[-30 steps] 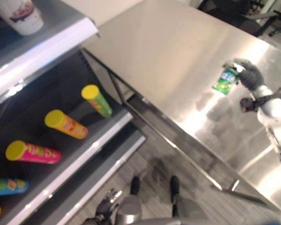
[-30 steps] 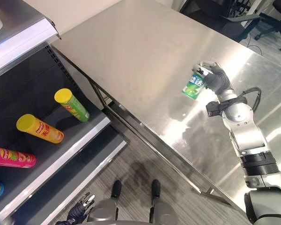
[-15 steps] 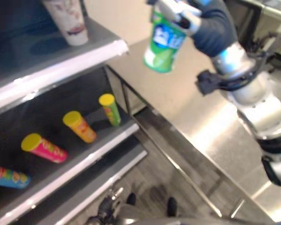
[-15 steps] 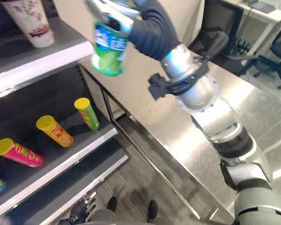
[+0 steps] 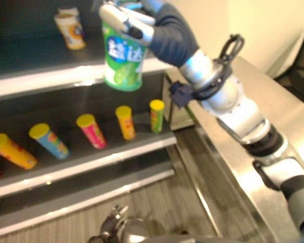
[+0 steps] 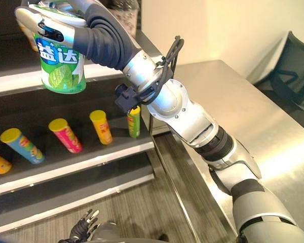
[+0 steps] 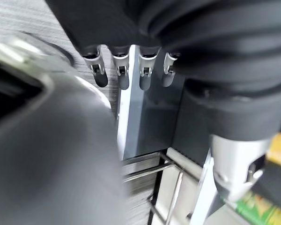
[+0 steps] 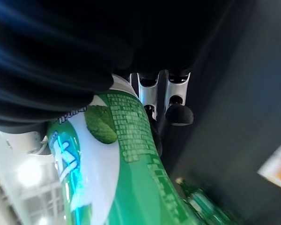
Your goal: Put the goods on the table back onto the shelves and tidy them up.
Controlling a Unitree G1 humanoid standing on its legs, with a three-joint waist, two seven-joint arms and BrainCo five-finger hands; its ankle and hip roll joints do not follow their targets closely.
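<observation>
A green and white plastic tub (image 6: 58, 63) is gripped by the curled fingers of the right hand (image 6: 66, 23), raised before the far upper grey metal shelf (image 6: 20, 81); the left hand (image 6: 81, 230) is seen low and near, fingers relaxed.

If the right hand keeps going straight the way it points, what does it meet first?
Probably the upper shelf: the right hand, shut on the green canister, points at it. Depth is unclear.

Lying tubes (image 6: 100, 126) crowd lower shelf (image 6: 81, 167); upper shelf (image 5: 50, 81) open beside cup (image 5: 71, 31).
</observation>
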